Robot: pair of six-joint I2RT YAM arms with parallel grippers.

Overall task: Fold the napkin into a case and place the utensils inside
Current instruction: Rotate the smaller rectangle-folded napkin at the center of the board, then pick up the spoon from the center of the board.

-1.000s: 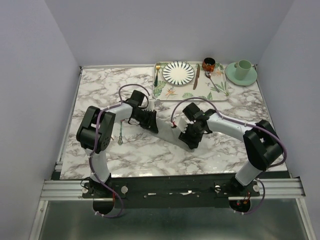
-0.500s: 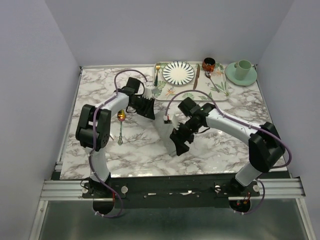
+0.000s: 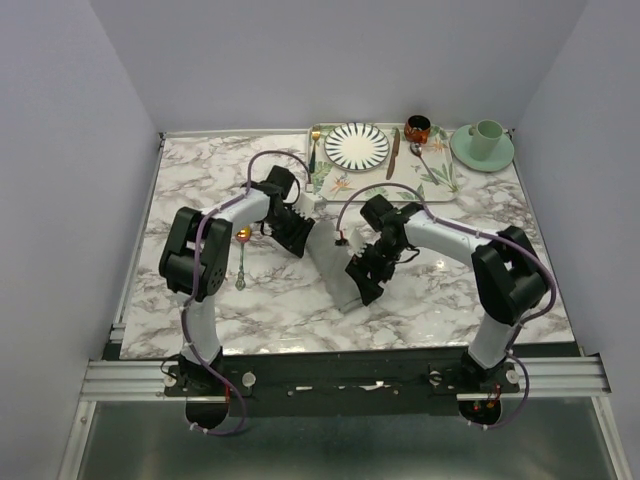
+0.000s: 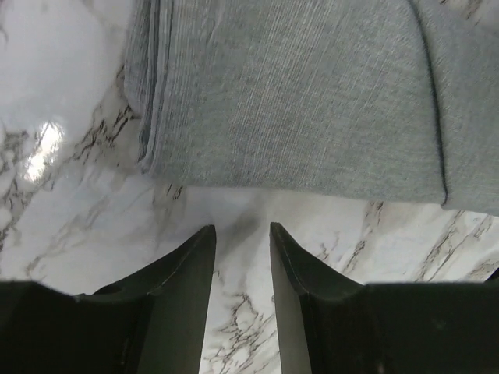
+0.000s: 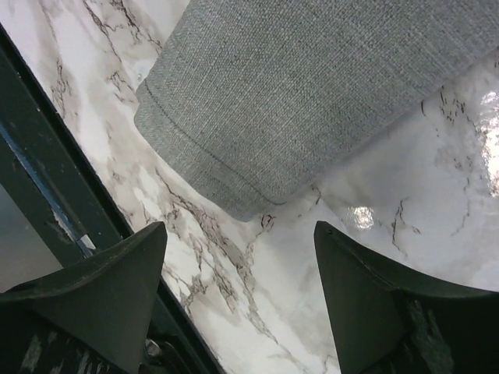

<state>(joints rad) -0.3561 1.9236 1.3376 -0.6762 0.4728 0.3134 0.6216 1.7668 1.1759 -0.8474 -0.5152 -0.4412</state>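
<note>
Left fingers [image 4: 183,288] stand a narrow gap apart with nothing between them. Their tips aim at bare counter [image 4: 78,195] just short of the napkin [image 4: 296,86], whose stacked layers show along one edge. That placing reads as having just let go of the cloth, not as a grasp. Further down the cloth, the right fingers [image 5: 101,296] are spread wide and equally empty, poised near its rounded, hemmed end; the cloth lies flat on the marble and touches neither tip, as far as can be told. From above, the grey cloth runs as a narrow slanted strip between the two arms, with the left fingers by its far end and the right fingers by its near end. The case [image 3: 333,268] therefore looks formed or nearly so, and both arms seem to have just turned it straighter and to be letting it go. Off to the left, well apart from the cloth, the spoon [image 3: 241,262] lies on the counter within the left arm's reach, not yet inside. The fork I cannot pick out with confidence.
</note>
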